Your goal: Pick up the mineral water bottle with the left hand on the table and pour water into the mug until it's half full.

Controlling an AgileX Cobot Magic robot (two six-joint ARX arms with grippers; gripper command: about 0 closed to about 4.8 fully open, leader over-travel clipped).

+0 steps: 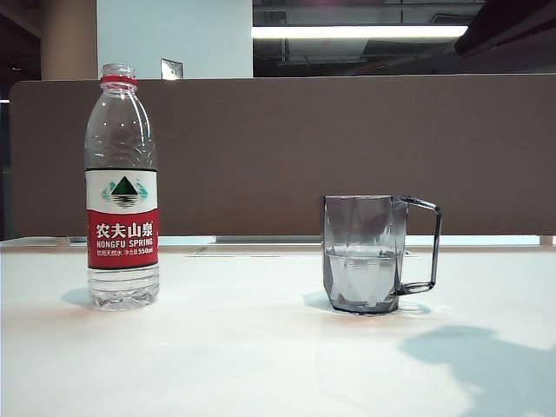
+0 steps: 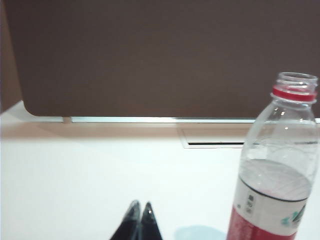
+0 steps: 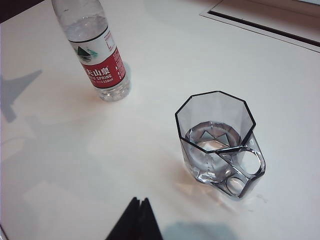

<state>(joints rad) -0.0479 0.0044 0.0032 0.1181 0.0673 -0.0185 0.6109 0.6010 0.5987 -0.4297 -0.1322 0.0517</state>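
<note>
Here, left gripper (image 2: 140, 220) shut beside mineral water bottle (image 2: 277, 170), right gripper (image 3: 139, 220) shut

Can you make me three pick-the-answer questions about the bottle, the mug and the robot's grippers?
1. Where does the mineral water bottle stand in the exterior view?
A. left of the mug
B. inside the mug
C. lying behind the mug

2. What colour is the ring round the bottle's neck?
A. blue
B. red
C. yellow

3. How is the bottle right now?
A. upright on the table with no cap, nothing holding it
B. tipped over the mug
C. gripped by the left gripper

Answers:
1 A, the bottle is on the left side and the mug right of it.
2 B, the ring is red.
3 A, its mouth is open; the left gripper is shut beside it, the right gripper shut near the mug.
</note>
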